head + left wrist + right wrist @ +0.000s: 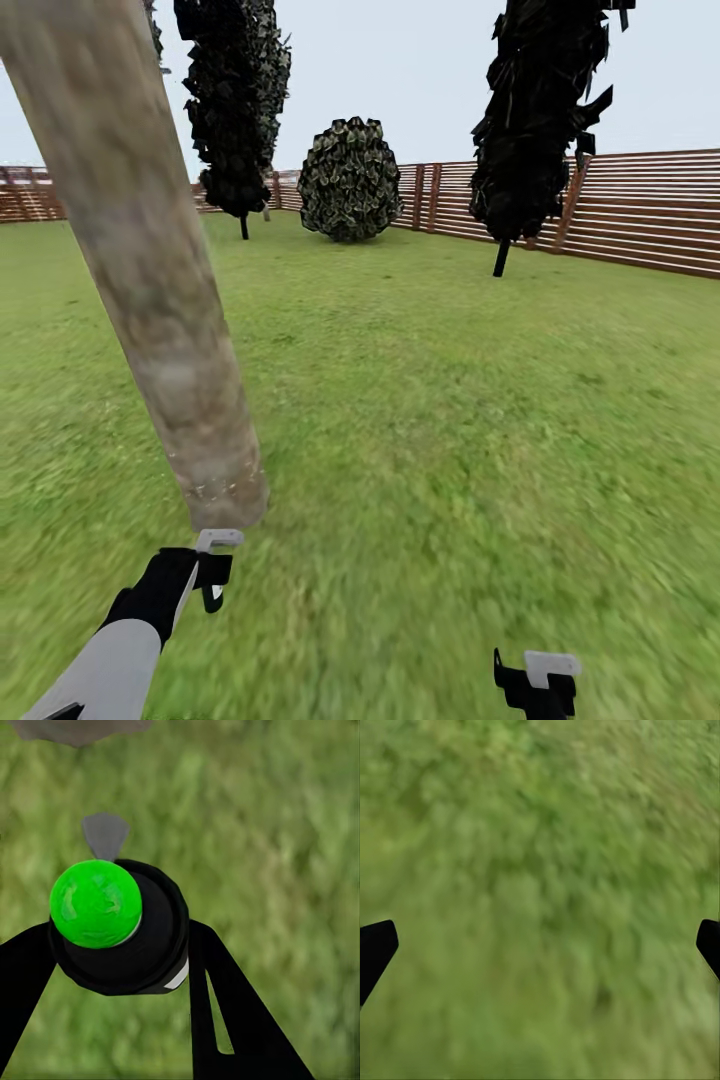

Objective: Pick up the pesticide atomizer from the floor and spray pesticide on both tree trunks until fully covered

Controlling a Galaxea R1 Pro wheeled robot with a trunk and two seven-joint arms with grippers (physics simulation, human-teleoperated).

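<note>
Head view, left to right: a leaning tree trunk point(150, 280) is seen close at the left, its base meeting the lawn point(450, 420) just ahead of the left pincer point(213, 570). In the left wrist view the pesticide atomizer point(120, 926), a black body with a green round cap, is seen pinched between the left pincer's fingers point(225, 1012), with a grey nozzle tip pointing ahead over grass. The spraying step on this trunk is judged to be in hand; whether any coating has been laid cannot be told. The next move is judged to call for the nozzle being raised and aimed at the trunk, then swept along it. Further right, a dark conifer point(235, 100), a round bush point(350, 180) and a second conifer point(540, 120) are seen before the slat fence point(640, 210), well apart from the arms; nothing is seen between nozzle and trunk. The right pincer point(540, 680) is spread wide and empty over grass, as shown in the right wrist view.
</note>
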